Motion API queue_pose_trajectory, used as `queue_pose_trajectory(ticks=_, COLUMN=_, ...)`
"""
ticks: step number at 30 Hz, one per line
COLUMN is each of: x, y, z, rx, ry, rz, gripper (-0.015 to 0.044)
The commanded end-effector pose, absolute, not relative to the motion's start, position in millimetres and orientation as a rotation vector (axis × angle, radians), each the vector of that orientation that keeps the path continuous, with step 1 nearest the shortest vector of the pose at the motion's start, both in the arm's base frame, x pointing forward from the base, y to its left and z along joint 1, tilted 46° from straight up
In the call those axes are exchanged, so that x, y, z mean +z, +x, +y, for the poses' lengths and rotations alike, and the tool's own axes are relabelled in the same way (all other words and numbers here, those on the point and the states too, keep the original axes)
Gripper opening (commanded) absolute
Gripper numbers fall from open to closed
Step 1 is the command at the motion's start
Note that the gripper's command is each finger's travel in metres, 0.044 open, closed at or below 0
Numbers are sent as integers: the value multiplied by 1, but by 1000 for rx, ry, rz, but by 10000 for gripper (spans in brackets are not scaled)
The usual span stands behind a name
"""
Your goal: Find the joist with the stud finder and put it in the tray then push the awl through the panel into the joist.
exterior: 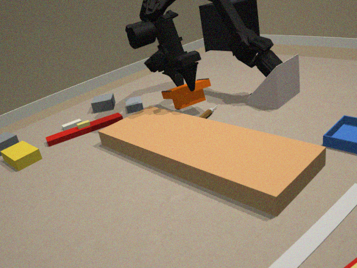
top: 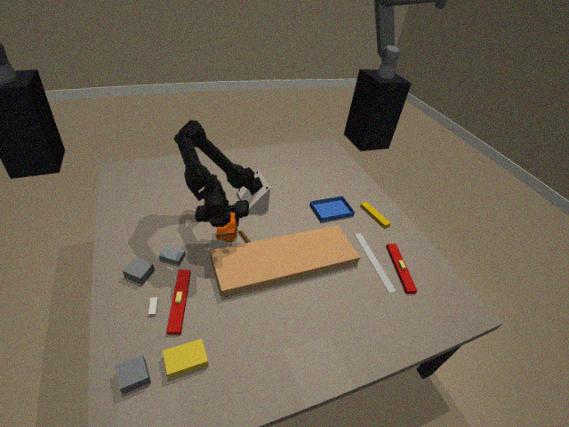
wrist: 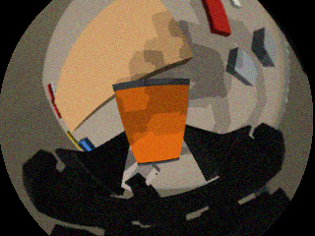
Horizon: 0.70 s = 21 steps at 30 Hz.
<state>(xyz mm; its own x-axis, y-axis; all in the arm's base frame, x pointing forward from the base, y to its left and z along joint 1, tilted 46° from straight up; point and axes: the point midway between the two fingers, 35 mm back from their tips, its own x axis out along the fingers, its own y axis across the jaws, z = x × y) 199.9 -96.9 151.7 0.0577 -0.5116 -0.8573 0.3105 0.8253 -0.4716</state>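
Observation:
My gripper (top: 228,221) (exterior: 186,87) (wrist: 156,129) is shut on the orange stud finder (top: 227,230) (exterior: 190,97) (wrist: 155,118). It holds the stud finder above the table, behind the left end of the floor panel (top: 284,260) (exterior: 213,149) (wrist: 108,49); it is not over the panel's middle. The awl (top: 244,237) (exterior: 207,113) lies at the panel's back edge, its handle brown and its tip pale, partly hidden by the panel; it is hidden in the wrist view. The blue tray (top: 332,209) (exterior: 340,145) (wrist: 87,145) is empty, behind the panel to the right. No hole shows in the panel. The joist is hidden.
A red level (top: 172,317) (exterior: 66,137), grey blocks (top: 139,269) (exterior: 103,103) and a yellow block (top: 185,358) (exterior: 21,154) lie on the left. A white strip (top: 374,261), another red level (top: 406,277) and a yellow bar (top: 375,214) lie on the right.

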Motion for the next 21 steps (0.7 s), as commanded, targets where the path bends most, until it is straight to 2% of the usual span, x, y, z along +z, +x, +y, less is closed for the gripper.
queue_pose_trajectory(ticks=1, x=154, y=201, z=-96, rx=-599, ry=-166, rz=1372, gripper=0)
queue_pose_trajectory(ticks=21, x=153, y=199, z=-99, rx=-507, ry=-96, rz=1394, gripper=0)
